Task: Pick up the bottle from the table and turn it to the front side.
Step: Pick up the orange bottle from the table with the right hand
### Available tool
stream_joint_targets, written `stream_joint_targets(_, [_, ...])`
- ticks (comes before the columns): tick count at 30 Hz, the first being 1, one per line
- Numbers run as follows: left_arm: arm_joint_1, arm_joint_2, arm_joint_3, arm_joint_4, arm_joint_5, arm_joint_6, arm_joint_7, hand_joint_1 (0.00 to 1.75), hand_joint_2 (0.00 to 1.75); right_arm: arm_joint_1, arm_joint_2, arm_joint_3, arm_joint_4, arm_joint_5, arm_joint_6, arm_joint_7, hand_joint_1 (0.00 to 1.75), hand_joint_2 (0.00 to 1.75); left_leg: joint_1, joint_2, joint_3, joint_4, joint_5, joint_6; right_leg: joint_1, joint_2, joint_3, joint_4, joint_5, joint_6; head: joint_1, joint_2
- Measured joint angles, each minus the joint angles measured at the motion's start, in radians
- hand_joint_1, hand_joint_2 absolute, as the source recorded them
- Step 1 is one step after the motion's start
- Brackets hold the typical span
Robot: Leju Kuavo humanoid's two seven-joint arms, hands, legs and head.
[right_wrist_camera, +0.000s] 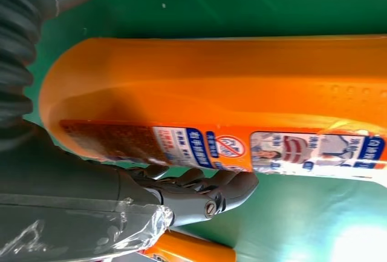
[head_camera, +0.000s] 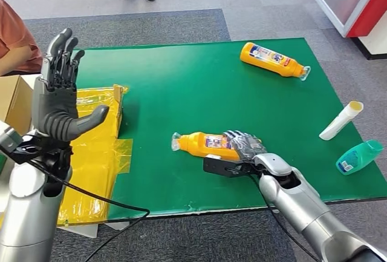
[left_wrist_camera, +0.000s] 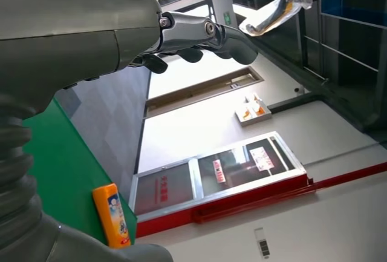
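Lying on the green table [head_camera: 205, 80], an orange bottle [head_camera: 207, 143] is clasped at its base by the right hand [head_camera: 244, 147]; the left hand [head_camera: 57, 95] is raised, fingers spread, holding nothing.

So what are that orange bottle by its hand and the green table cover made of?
The orange bottle looks like glossy moulded plastic: soft highlights, printed label, clear cap. The green table cover seems a smooth sheet, perhaps vinyl; it shows some shine.

The right hand [right_wrist_camera: 136, 195] is lying against an orange bottle [right_wrist_camera: 219, 86] resting on the green bench [right_wrist_camera: 274, 2], its dark fingers [right_wrist_camera: 228, 186] reaching along the bottle's printed label [right_wrist_camera: 219, 147]. Whether it is gripping is unclear.
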Motion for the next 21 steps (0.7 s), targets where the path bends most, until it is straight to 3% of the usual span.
stream_joint_targets(13, [-0.005,-0.010,-0.040,0.002,0.012,-0.002,0.026,0.00,1.75,-0.094,0.088,0.010,0.201,0.040,-0.062,0.031,0.03,1.75,0.000,0.000,0.000,0.000,0.000,0.000,0.000,0.000,0.000,0.000,0.000,0.000,0.000,0.000])
stream_joint_targets(17, [-0.013,-0.017,-0.053,0.002,0.018,0.001,0.041,0.00,1.75,-0.116,0.112,0.010,0.236,0.047,-0.065,0.038,1.75,1.75,0.000,0.000,0.000,0.000,0.000,0.000,0.000,0.000,0.000,0.000,0.000,0.000,0.000,0.000])
stream_joint_targets(21, [-0.014,-0.017,-0.063,0.002,0.025,0.004,0.045,0.00,1.75,-0.121,0.121,0.009,0.255,0.050,-0.065,0.039,1.75,1.75,0.000,0.000,0.000,0.000,0.000,0.000,0.000,0.000,0.000,0.000,0.000,0.000,0.000,0.000])
